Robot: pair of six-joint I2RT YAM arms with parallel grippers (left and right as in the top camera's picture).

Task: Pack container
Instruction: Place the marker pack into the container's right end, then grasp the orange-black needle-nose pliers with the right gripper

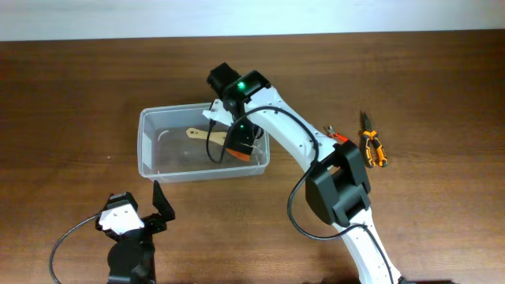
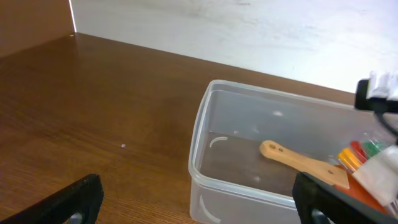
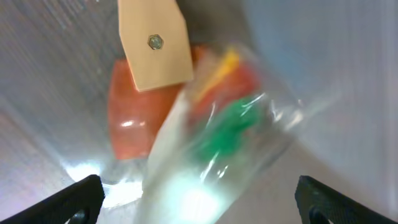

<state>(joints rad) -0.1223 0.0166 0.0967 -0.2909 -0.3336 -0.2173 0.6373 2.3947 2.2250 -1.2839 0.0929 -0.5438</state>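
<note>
While the container (image 1: 150, 126) sits left of centre on the worktop (image 1: 71, 95), the right pincer (image 3: 199, 199) hangs inside it, fingers spread wide, above a clear bag (image 3: 230, 124) of coloured bits partly covering a wooden-handled spatula (image 2: 298, 160). The left pincer (image 2: 196, 202) — also spread — faces the container's near wall.

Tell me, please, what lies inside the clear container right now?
Inside the container lie a wooden-handled tool with an orange blade and a clear bag of yellow, red and green pieces. The right gripper hangs over that end, hiding the floor beneath it from overhead.
</note>
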